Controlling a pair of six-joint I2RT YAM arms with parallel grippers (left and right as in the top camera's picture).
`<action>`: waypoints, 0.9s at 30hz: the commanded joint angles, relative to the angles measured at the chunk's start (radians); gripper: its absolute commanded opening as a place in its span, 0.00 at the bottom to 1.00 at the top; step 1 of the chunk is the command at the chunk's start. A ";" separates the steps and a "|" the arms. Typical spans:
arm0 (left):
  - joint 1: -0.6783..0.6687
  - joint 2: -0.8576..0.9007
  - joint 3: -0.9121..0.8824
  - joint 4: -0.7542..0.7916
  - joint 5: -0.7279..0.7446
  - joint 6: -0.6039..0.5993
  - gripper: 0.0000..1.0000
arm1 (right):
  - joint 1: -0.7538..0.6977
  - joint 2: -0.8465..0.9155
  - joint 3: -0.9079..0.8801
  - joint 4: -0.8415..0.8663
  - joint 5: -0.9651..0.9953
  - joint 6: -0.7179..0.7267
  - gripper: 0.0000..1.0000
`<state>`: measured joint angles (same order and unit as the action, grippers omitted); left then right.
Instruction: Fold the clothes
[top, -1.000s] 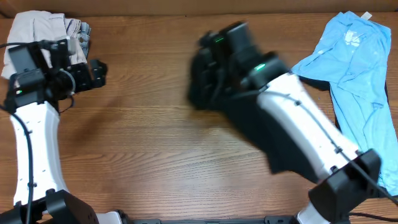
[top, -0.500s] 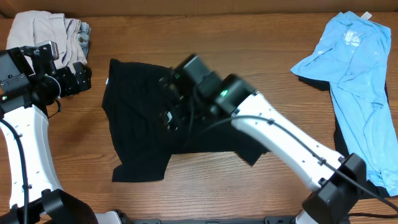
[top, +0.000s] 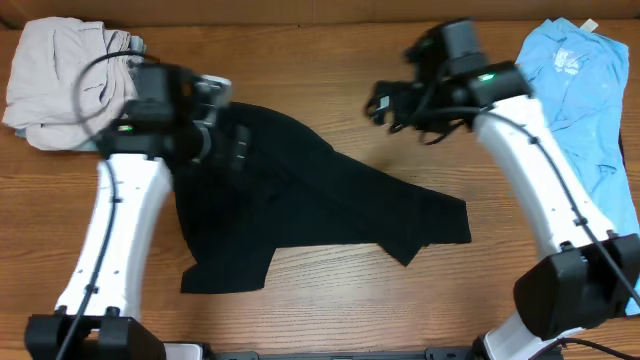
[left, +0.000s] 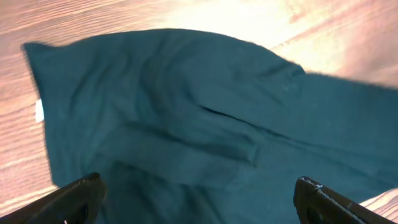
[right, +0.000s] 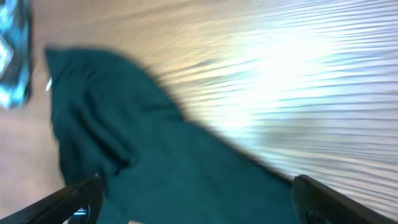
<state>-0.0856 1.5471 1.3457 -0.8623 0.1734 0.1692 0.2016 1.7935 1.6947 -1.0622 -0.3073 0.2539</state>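
On table (top: 330, 300): one black T-shirt (top: 300, 200), one blue shirt (top: 575, 110).

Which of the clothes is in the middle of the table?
The black T-shirt, spread out crumpled. The beige bundle sits far left; the light blue shirt lies far right.

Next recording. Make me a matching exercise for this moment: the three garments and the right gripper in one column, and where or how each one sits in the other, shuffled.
Column A
1. black T-shirt
2. light blue shirt
3. pale beige cloth pile
4. right gripper

Column B
a. bunched at the far left corner of the table
b. lying rumpled across the middle
c. draped along the right edge
d. open, above bare wood

Pairs: 1-b, 2-c, 3-a, 4-d
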 joint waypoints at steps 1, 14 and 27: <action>-0.114 0.065 -0.018 -0.011 -0.183 0.053 1.00 | -0.100 -0.020 0.021 -0.008 0.004 0.001 1.00; -0.237 0.343 -0.018 -0.059 -0.225 0.133 0.85 | -0.245 -0.019 0.021 -0.071 0.038 -0.022 0.99; -0.244 0.352 -0.036 -0.045 -0.151 0.143 0.58 | -0.245 -0.019 0.021 -0.070 0.038 -0.021 0.99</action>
<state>-0.3176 1.8946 1.3251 -0.9253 -0.0036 0.2924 -0.0395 1.7935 1.6947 -1.1370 -0.2806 0.2382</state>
